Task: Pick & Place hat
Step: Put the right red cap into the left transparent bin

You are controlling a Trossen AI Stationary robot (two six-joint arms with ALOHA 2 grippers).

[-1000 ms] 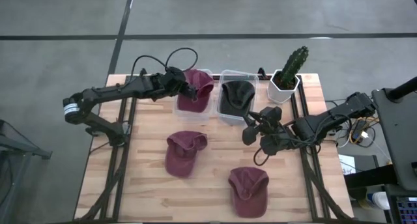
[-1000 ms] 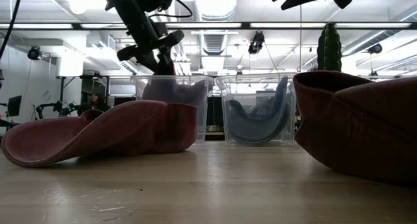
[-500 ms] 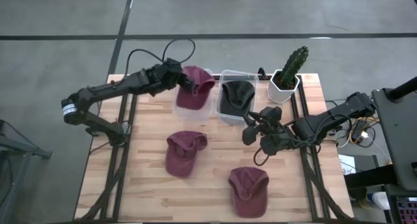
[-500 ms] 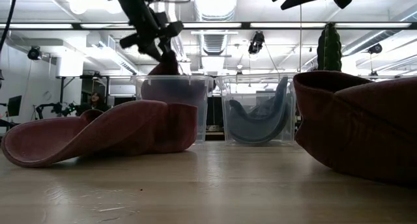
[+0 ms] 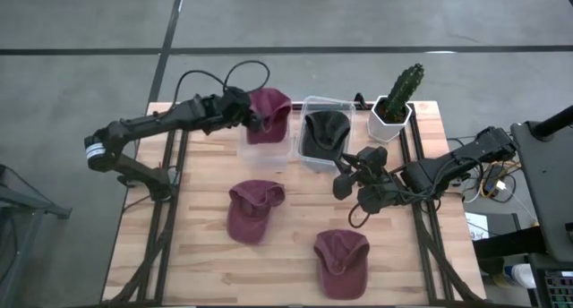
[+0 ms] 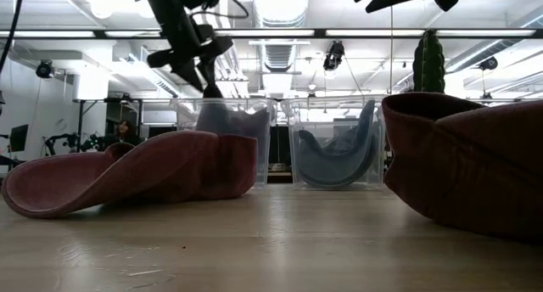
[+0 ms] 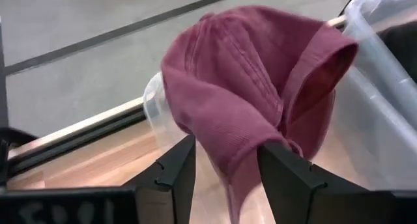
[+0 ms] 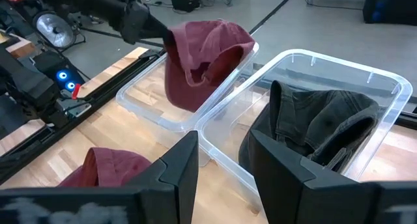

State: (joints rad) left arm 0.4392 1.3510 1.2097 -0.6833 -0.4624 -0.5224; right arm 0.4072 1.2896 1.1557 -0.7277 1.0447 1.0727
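In the high view we see the left pincer (image 5: 253, 121) in the upper middle of the frame, closed on a maroon hat (image 5: 269, 113) that hangs from it over the left clear bin (image 5: 260, 152). In the left wrist view the fingers (image 7: 176, 168) pinch the hat's fabric between them, and the cloth droops above the bin's rim. From the right wrist view the hat is lifted above the bin rather than lying in it. To the right, touching this bin, a second clear bin (image 5: 337, 103) holds a dark hat (image 5: 322, 133). A potted cactus (image 5: 396, 98) stands at the upper right of the desk (image 5: 197, 250). Two more maroon hats lie on the desk: one (image 5: 252, 209) left of center, another (image 5: 341, 260) toward the lower middle. The right pincer (image 5: 343, 184) hovers at center right, just below the dark hat's bin, its fingers spread apart and holding nothing.
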